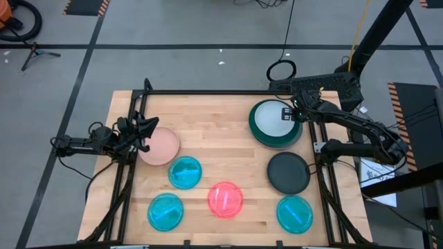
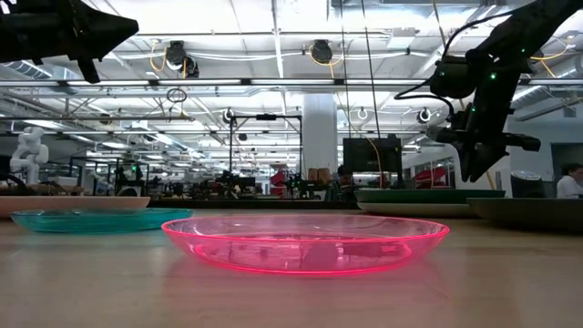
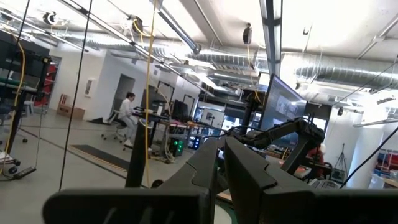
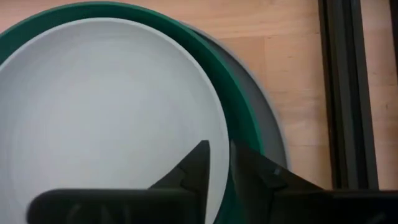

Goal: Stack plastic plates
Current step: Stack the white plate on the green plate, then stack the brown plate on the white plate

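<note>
My right fingers point(image 4: 219, 163) hang nearly closed, empty, above the white plate point(image 4: 106, 112), nested on green point(image 4: 233, 106) and grey point(image 4: 268, 134). Left fingers point(image 3: 221, 163) closed, empty, beside the peach plate point(image 1: 161, 146).

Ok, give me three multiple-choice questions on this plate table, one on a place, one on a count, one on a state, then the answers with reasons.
1. Where does the pale plate lie?
A. on the green plate
B. on the black plate
C. alone on the wood

2. How many cyan plates are on the table?
A. one
B. two
C. three

3. How are the right pincer's fingers?
A. wide open
B. close together, holding nothing
C. clamped on the red plate

Answers:
1. A: the high view shows it inside the green plate's rim, with a grey plate under both.
2. C: cyan plates lie apart in the high view.
3. B: the right pincer hovers over the pale plate, fingers nearly touching, nothing between them.
</note>
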{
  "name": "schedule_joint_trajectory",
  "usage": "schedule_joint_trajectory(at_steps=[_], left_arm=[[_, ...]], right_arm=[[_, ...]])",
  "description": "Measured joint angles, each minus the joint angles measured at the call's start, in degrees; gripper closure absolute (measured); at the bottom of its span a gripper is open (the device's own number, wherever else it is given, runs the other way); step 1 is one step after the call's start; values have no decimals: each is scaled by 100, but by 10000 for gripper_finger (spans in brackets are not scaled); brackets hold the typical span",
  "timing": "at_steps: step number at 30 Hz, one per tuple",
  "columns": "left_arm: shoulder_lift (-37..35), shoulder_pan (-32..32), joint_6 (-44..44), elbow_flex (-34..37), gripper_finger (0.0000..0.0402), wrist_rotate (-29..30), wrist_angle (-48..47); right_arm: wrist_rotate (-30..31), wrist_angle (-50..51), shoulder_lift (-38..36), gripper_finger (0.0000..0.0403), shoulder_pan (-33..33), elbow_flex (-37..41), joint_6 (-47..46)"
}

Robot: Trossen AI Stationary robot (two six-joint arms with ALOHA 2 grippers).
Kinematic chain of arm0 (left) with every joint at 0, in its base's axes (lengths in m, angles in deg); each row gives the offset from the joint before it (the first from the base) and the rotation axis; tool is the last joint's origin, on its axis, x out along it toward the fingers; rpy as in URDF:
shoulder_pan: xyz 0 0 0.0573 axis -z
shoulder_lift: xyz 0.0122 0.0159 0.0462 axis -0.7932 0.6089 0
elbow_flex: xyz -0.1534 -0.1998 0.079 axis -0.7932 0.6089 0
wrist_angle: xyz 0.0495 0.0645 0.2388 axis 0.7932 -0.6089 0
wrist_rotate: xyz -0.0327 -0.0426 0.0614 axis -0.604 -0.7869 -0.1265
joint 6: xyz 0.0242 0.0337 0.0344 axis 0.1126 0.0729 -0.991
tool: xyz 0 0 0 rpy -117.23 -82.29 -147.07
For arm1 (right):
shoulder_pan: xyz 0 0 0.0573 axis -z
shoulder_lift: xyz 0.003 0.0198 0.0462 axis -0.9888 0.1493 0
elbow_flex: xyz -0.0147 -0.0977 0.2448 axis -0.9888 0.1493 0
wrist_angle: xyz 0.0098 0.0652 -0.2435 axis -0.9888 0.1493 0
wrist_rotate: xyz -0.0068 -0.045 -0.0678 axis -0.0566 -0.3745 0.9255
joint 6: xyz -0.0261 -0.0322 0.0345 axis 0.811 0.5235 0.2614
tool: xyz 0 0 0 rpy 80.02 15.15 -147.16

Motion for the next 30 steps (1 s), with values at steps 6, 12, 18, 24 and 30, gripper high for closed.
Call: schedule_joint_trajectory(at_steps=[6, 12, 18, 24, 30], left_arm=[[-1, 0, 2, 0, 366, -2, -1], [1, 4, 101, -2, 366, -4, -11], [1, 4, 377, -118, 366, -7, -400], [1, 4, 910, -746, 366, -11, -1778], [9, 4, 1788, -848, 366, -15, -2219]], right_arm=[[-36, 26, -63, 303, -62, 0, 0], [-189, -19, -569, 294, -513, 0, 21], [-178, -20, -1374, 294, -1296, 0, 206], [-145, -244, -1884, 294, -2275, 0, 572], [-151, -1276, -2138, 294, -3301, 0, 1636]])
